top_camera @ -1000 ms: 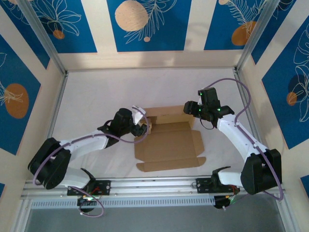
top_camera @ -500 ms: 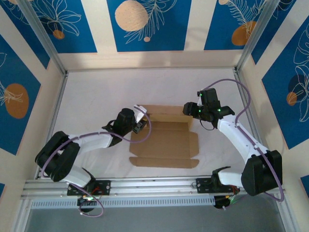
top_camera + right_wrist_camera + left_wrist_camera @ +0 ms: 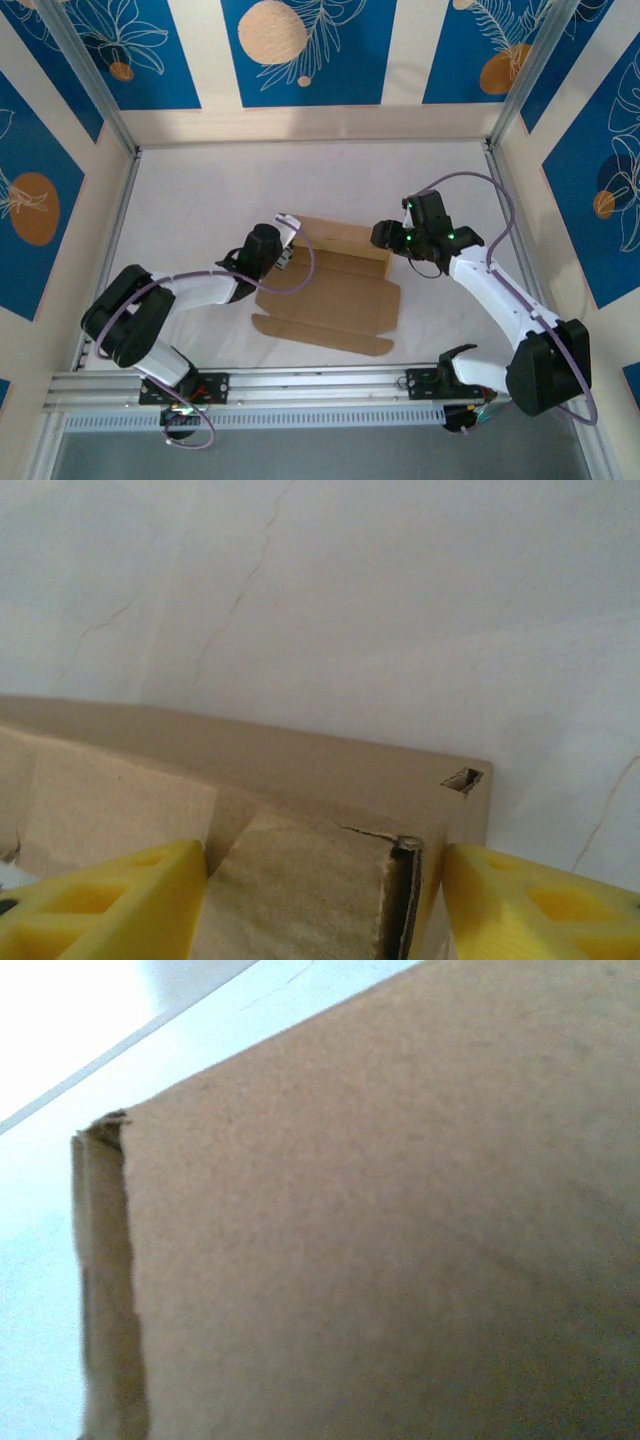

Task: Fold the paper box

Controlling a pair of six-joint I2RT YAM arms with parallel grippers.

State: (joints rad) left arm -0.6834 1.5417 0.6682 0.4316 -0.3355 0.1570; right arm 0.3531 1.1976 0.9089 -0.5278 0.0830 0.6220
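Counter [image 3: 200,190]: I am watching it handle the paper box [image 3: 330,295], which is lying mid-counter with its back wall raised and front flaps flat. Right fingers [image 3: 530,905]: standing spread astride the box's right back corner. Left fingers [image 3: 285,255]: sitting at its left back corner; I cannot tell their spread.

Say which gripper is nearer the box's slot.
Right. The right gripper straddles the box corner beside the slot; the left gripper is at the opposite end.

Paper box [image 3: 325,290] on table [image 3: 200,190], L arm [image 3: 200,292] at its left end, R fingers [image 3: 100,900] straddle right corner
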